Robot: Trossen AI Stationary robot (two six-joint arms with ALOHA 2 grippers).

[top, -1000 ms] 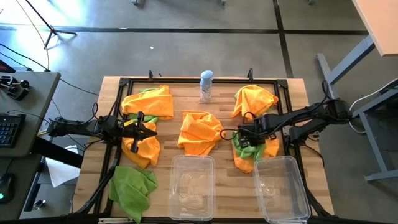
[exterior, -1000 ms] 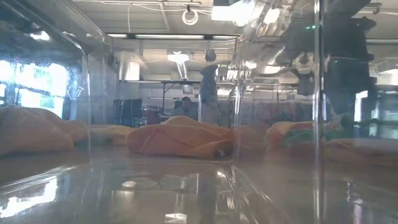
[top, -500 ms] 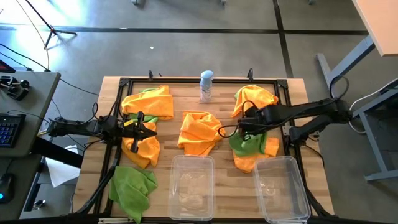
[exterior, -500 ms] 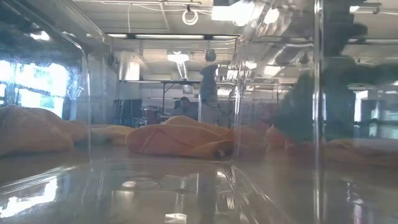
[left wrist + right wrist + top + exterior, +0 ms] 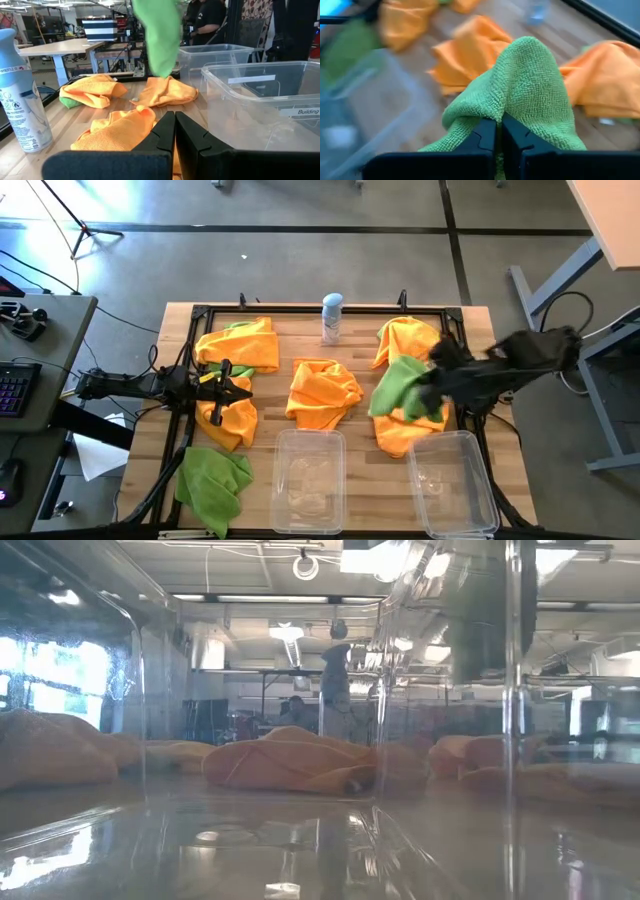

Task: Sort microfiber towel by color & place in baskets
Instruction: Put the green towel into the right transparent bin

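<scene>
The right gripper [image 5: 432, 390] was at centre right of the high view, fingers pinched shut on a green towel [image 5: 397, 386]. The left gripper [image 5: 243, 388], closed and empty, sat centre left.

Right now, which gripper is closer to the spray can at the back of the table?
Left, narrowly. The left gripper waits shut, forward-left of the spray can; the right gripper, shut on a green towel, is forward-right.

Pale wooden slatted table [image 5: 470, 330], bordered by a dark metal frame. Lying directly on it: an orange towel heap [image 5: 322, 393] midway between the two tools, a spray can [image 5: 331, 318] upright beyond that heap, more orange towels [image 5: 240, 345] beside and beneath the left tool [image 5: 232, 387], and a green towel [image 5: 214, 477] at the near edge. Standing near the right tool [image 5: 432, 385], two clear baskets [image 5: 308, 470] side by side, plus orange towels [image 5: 408, 430] below it.
</scene>
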